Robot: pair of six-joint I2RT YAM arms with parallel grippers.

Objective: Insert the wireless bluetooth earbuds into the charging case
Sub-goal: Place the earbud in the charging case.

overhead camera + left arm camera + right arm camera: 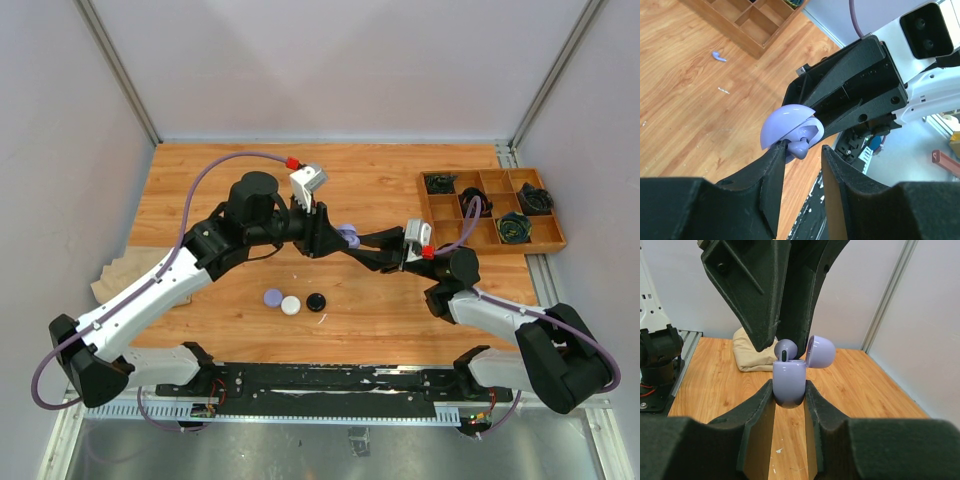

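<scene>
Right pincer (789,386) pinches the lavender case (789,380) by its flanks, upright, lid (821,351) flipped back. It makes a steady socket held up off the bench (720,385) so the other arm can work from above. Left pincer (784,346) hangs over it, tips about a lavender earbud (785,348) sitting at the case's mouth. One finger touches it, the other looks just apart, so whether it grips I cannot tell. Second earbud (718,56) lies on the bench — next in line, I'd guess.
</scene>
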